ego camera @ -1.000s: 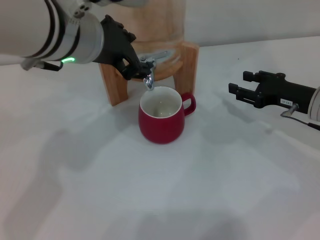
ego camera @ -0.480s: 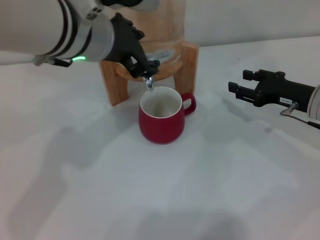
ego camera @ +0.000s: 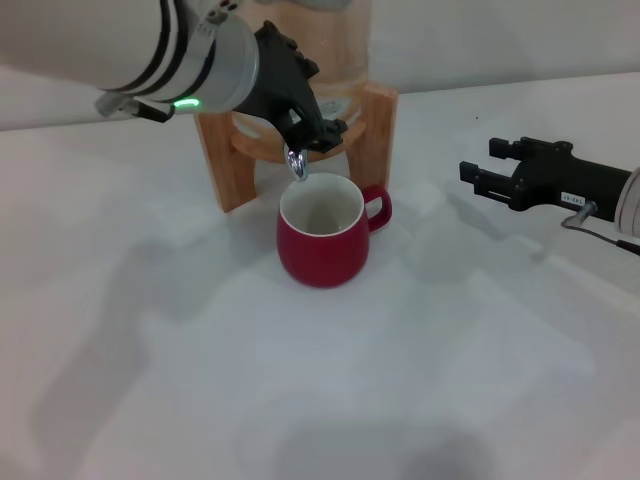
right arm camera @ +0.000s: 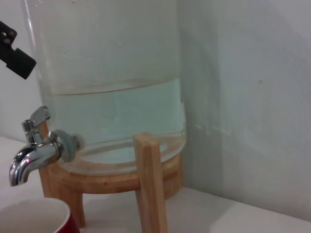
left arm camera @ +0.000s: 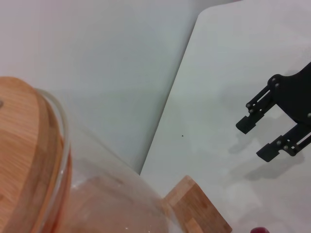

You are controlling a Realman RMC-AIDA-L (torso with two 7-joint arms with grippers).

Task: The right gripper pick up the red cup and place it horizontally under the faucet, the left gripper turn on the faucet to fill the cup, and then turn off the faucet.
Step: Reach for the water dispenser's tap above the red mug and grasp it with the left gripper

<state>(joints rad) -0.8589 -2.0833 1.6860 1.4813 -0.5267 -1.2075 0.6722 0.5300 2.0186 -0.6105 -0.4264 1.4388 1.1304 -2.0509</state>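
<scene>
The red cup (ego camera: 322, 232) stands upright on the white table, its white inside directly below the chrome faucet (ego camera: 296, 163) of the glass jar. My left gripper (ego camera: 318, 130), on the green-lit arm, sits over the faucet's top and hides the lever in the head view. In the right wrist view the faucet (right arm camera: 36, 150) and its lever show free, with a black part of the left gripper (right arm camera: 14, 54) above them and the cup's rim (right arm camera: 34, 213) below the spout. No stream shows. My right gripper (ego camera: 483, 170) hovers open and empty to the cup's right.
The glass jar (right arm camera: 112, 73), about half full of water, rests on a wooden stand (ego camera: 225, 165) at the back, close to the wall. The left wrist view shows the jar's wooden lid (left arm camera: 24, 145) and the right gripper (left arm camera: 262, 138) farther off.
My left arm has swung to the right, so its claw now covers the faucet's lever. The cup and the right gripper have not moved.
</scene>
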